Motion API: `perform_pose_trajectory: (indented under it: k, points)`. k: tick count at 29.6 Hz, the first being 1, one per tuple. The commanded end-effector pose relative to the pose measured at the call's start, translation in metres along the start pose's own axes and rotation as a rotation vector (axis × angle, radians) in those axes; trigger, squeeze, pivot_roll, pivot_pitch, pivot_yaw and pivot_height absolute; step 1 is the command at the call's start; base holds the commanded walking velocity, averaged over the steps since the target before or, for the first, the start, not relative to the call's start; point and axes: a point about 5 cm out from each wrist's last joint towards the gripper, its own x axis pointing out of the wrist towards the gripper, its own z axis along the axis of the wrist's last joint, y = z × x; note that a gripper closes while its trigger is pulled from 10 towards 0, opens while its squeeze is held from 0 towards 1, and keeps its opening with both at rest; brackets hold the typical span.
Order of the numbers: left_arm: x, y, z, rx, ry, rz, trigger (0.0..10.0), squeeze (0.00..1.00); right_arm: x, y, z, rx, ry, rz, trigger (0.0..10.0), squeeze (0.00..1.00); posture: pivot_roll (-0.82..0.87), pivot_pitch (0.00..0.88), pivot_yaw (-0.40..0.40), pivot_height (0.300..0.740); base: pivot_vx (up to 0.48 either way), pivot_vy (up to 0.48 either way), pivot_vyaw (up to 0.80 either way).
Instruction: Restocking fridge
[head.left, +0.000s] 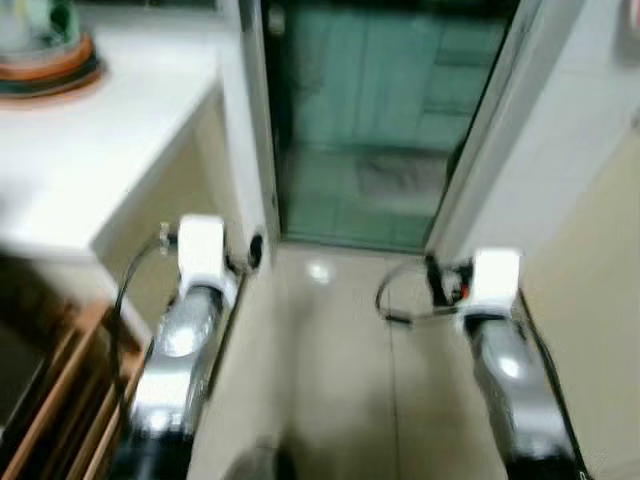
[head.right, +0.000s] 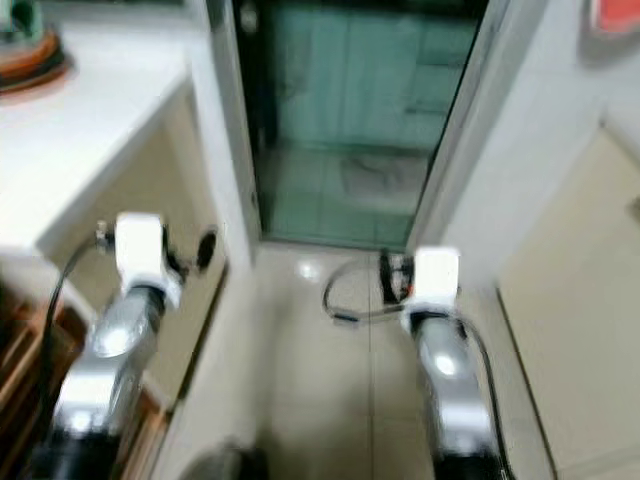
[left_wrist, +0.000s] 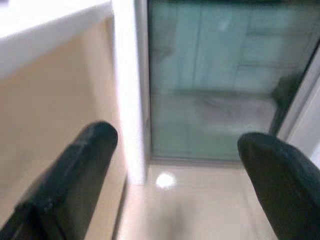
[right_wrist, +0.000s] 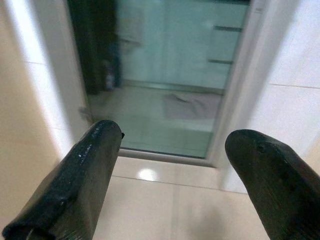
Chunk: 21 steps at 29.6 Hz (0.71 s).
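Both silver arms reach forward over a beige tiled floor (head.left: 330, 380); the picture is blurred. My left arm (head.left: 185, 340) runs close beside a beige cabinet side (head.left: 190, 190) under a white counter. My right arm (head.left: 510, 370) is near the right wall. In the left wrist view my left gripper (left_wrist: 177, 145) is open with nothing between its black fingers (left_wrist: 75, 170). In the right wrist view my right gripper (right_wrist: 175, 140) is also open and empty. Both point at a green-tinted glass door (head.left: 380, 120) straight ahead.
A white counter (head.left: 90, 150) on the left carries an orange and green object (head.left: 45, 60) at its far end. A wooden rack (head.left: 60, 400) sits low on the left. A white door frame (head.left: 250, 130) and the white right wall (head.left: 560, 150) bound the narrow passage.
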Motion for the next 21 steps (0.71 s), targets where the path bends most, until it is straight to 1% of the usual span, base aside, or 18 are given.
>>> perform_pose_trajectory:
  k: [1,11,16,21]
  points:
    - [0.0054,-0.0054,0.0133,0.008,-0.041,-0.020,10.0,0.00,-0.0022,-0.0038,-0.0018,0.006,0.008,-0.014,10.0,0.00,-0.13,0.000,0.036,0.740,-0.277,0.000,0.00]
    - [0.0019,-0.0094,0.0114,-0.006,-0.036,-0.020,10.0,0.00,-0.0066,-0.0075,-0.0027,0.006,0.015,-0.020,10.0,0.00,-0.14,0.000,0.028,0.740,-0.270,0.000,0.00]
    - [0.0010,-0.0061,0.0123,-0.007,-0.040,-0.001,10.0,0.00,-0.0054,-0.0060,-0.0032,0.013,0.022,-0.019,10.0,0.00,-0.13,0.000,0.023,0.740,-0.284,0.000,0.00]
    - [0.0003,-0.0062,0.0126,-0.012,-0.043,0.005,10.0,0.00,-0.0037,-0.0062,-0.0022,0.015,0.023,-0.015,10.0,0.00,-0.13,0.000,0.018,0.740,-0.286,0.000,0.00]
